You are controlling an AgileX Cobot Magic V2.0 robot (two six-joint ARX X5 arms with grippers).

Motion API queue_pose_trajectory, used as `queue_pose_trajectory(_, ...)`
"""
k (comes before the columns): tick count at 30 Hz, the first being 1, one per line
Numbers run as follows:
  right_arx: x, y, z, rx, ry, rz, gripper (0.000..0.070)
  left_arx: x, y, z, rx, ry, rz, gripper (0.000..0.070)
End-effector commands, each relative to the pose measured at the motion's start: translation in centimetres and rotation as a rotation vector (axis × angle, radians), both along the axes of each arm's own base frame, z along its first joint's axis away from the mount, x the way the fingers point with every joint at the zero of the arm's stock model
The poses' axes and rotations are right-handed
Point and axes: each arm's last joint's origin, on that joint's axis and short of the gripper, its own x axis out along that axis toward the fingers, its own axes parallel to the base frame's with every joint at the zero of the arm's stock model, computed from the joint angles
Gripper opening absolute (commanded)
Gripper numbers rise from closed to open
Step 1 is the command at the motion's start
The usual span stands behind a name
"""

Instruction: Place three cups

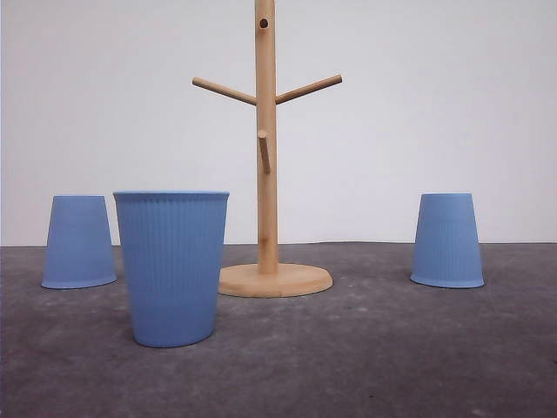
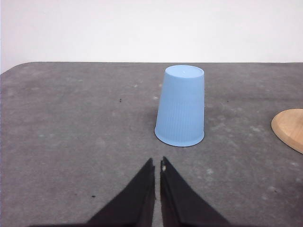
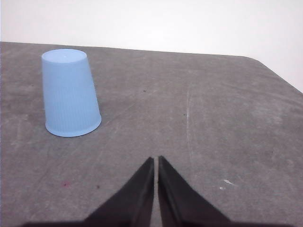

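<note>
Front view shows 3 light-blue plastic cups on a dark grey table, set around a wooden cup stand. All 3 look alike: tapered, finely ribbed down the sides, with a smooth band at the rim and no handle.

Taking the stand's round base as the centre of a clock, the near cup stands upright, mouth up, at about 8 o'clock and closest to the camera. The left cup sits upside down on its rim at about 9 o'clock, well apart from the stand. The right cup is also upside down, at about 3 o'clock. None of the cups touch each other or the stand.

Left wrist view has the left gripper low over the table, its black jaws nearly together with only a thin slit between them, gripping nothing; the upside-down left cup stands just beyond its tips.

Right wrist view shows the right gripper the same way, jaws narrow and empty, with the upside-down right cup off at about 10 o'clock from its tips.
</note>
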Motion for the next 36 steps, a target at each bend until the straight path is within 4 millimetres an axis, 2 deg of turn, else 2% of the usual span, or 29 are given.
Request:
queue_pose_trajectory(1, 0.0, 0.0, 0.0, 0.010, -0.011, -0.003, 0.0009, 0.1, 0.0, -0.3, 0.000, -0.001, -0.002, 0.0000)
queue_pose_trajectory(5, 0.1, 0.0, 0.2, 0.023, -0.034, 0.001, 0.0009, 0.1, 0.0, -0.2, -0.076, -0.008, 0.006, 0.0000)
queue_pose_trajectory(10, 0.1, 0.1, 0.5, 0.177, -0.072, 0.007, 0.0009, 0.1, 0.0, 0.3, -0.295, -0.049, 0.021, 0.0000)
queue_pose_trajectory(13, 0.1, 0.1, 1.1, 0.277, -0.128, 0.003, 0.0009, 0.1, 0.0, 1.0, -0.366, -0.105, 0.016, 0.0000)
queue_pose_trajectory(18, -0.2, 0.1, 3.0, 0.321, -0.227, 0.015, 0.0007, -0.2, 0.0, 2.8, -0.364, -0.229, 0.002, 0.0000)
queue_pose_trajectory(22, -0.8, 0.2, 5.1, 0.321, -0.273, 0.047, 0.0007, -0.8, 0.0, 4.8, -0.363, -0.256, 0.006, 0.0003)
queue_pose_trajectory(26, -1.8, 0.2, 7.3, 0.338, -0.244, 0.047, 0.0006, -1.6, 0.0, 6.8, -0.360, -0.179, 0.038, 0.0003)
queue_pose_trajectory(32, -3.0, 0.5, 10.1, 0.353, -0.063, 0.081, 0.0006, -2.6, 0.0, 9.9, -0.350, 0.014, 0.066, 0.0004)
queue_pose_trajectory(36, -3.2, 0.6, 11.5, 0.348, 0.072, 0.102, 0.0006, -2.6, -0.1, 11.5, -0.302, 0.152, 0.046, 0.0003)
